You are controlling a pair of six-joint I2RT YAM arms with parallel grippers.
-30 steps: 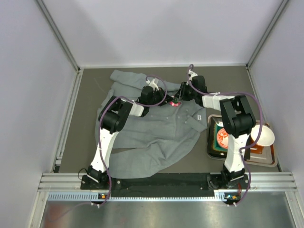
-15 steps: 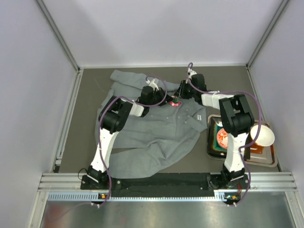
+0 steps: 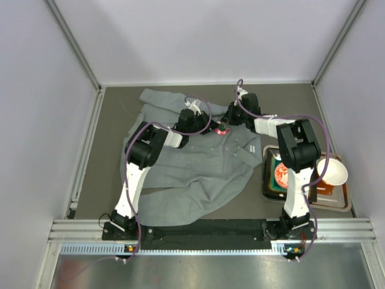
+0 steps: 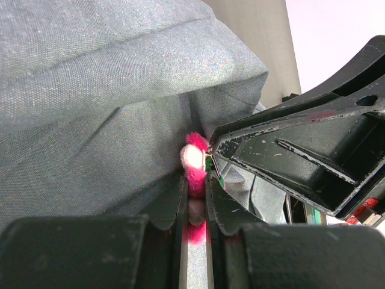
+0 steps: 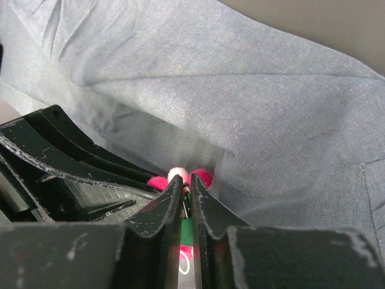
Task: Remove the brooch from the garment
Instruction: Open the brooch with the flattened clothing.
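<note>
Change: the right arm's wrist has drawn a little toward the back wall since the earlier frames; the small pink flower-shaped brooch [image 3: 221, 129] sits in the same spot.
Top view, position: the brooch lies on the upper chest of the rumpled grey button-up garment [image 3: 192, 174], between the left gripper [image 3: 212, 127] and the right gripper [image 3: 226, 123], which meet tip to tip over it.
Top view, surroundings: a metal tray [image 3: 346, 205] with a white bowl [image 3: 334, 173] sits well to the right, out of the way.
Left wrist view, grip: the left gripper [image 4: 194, 180] is pinched narrowly on the brooch [image 4: 192, 158], pink showing between its fingers [image 4: 224, 211].
Left wrist view, obstruction: the right gripper's black finger [image 4: 289, 150] touches the brooch from the right; a grey fold [image 4: 108, 90] overhangs it.
Right wrist view, grip: the right gripper [image 5: 185, 183] is closed to a slit on the brooch's [image 5: 180, 175] near edge, something green and a thin metal part showing in the gap.
Right wrist view, obstruction: the left gripper's body [image 5: 66, 168] crowds the left side.
Handling: the brooch looks light, soft-petalled and easy to crush or let slip; its stiff backing or pin seems the better hold.
Risk: the cloth is limp and will probably lift with any pull unless it is pinned down.
</note>
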